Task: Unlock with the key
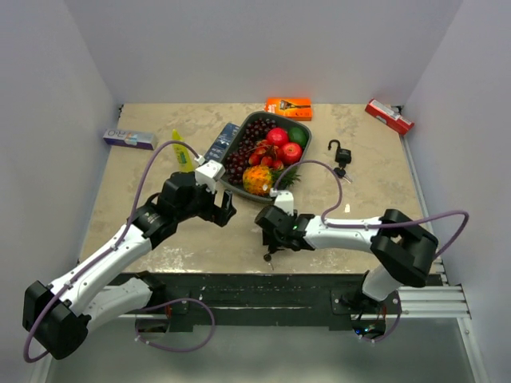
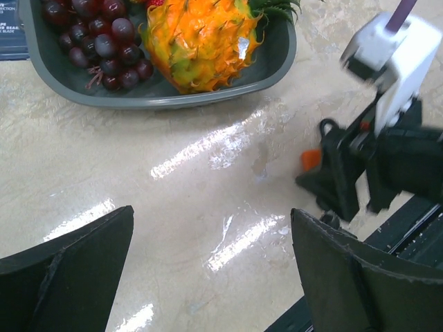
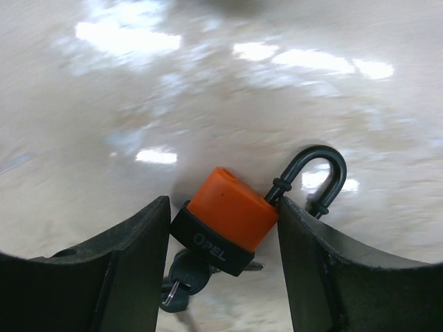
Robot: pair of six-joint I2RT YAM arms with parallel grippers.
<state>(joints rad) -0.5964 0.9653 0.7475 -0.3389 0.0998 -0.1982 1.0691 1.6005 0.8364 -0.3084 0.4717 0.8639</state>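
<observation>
You have two padlocks on the desk [image 1: 383, 183], two arms, one tray [image 2: 228, 88] of fruit, four boxes and one yellow bottle [image 1: 182, 152].

The orange padlock [image 3: 221, 221] is yours to work on. It lies flat at the middle of the desk's near edge. It has an orange body with a black base and a black shackle [image 3: 325, 162] that curves out to one side. A key [image 3: 183, 277] sits in its base. The black padlock [image 1: 342, 154] lies well apart, toward the right edge.

The tray sits at the middle of the far half. The orange box [image 1: 288, 107] and red box [image 1: 389, 116] are by the far edge. The white box [image 1: 129, 139] is near the far left corner, and the blue box [image 1: 221, 142] lies beside the tray.

Your right arm reaches leftward, low along the near edge, with its wrist turned down. The right pincer [image 3: 223, 202] has closed in on the orange padlock, with one finger against each side of the body.

Your left arm stretches from the near left corner toward the middle. The left pincer [image 2: 211, 214] hovers over bare desk just short of the tray's near rim, with its jaws spread wide and nothing between them.
</observation>
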